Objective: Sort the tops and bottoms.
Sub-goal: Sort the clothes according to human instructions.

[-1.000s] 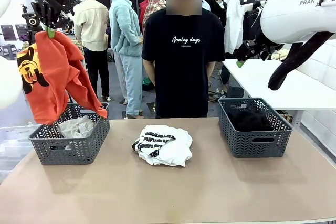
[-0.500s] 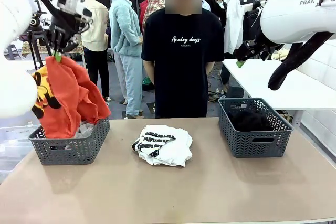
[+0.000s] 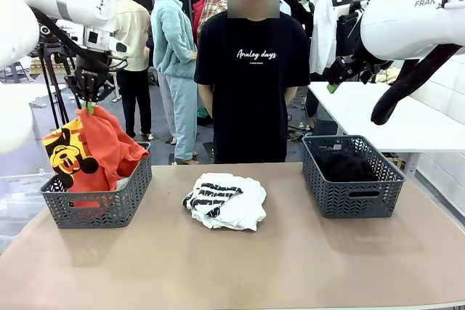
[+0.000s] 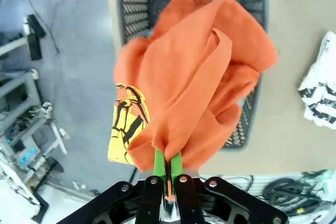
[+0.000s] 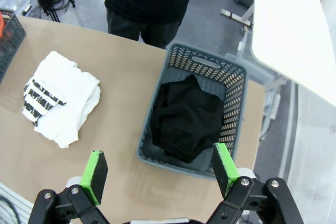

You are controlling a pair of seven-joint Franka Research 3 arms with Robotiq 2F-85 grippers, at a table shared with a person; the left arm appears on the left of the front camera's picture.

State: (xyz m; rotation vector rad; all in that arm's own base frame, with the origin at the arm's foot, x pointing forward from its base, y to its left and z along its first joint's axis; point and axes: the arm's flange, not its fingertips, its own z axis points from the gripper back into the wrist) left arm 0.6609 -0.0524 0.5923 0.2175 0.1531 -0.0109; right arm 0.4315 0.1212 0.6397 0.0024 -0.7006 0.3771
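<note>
Now my left gripper (image 4: 168, 169) is closed tightly on a fold of the orange-red T-shirt (image 4: 194, 77). Its two green pads (image 4: 158, 163) are pressed together, with only the cloth between them. The shirt hangs straight down from this gripper in a loose bundle, and its yellow and black print is turned to one side. Directly under the gripper stands a grey basket (image 3: 98, 208). The lower part of the shirt lies inside it, and some cloth bulges over the rim.

My right gripper (image 5: 159, 166) is wide open and holds nothing; the fingers stand far apart, high above the table (image 3: 254, 266). Below it and a little ahead is the second basket (image 5: 233, 82), and the black bottoms (image 5: 189, 116) lie crumpled inside this one. To the side of that basket, farther from this gripper, the pile of white tops (image 5: 68, 103) rests on the bare table. One of them has black stripes, and it lies on the pile. The pile is between the two baskets and touches neither. Beyond it, at the far edge of the table, a person (image 3: 251, 70) stands in a black T-shirt with white lettering.
</note>
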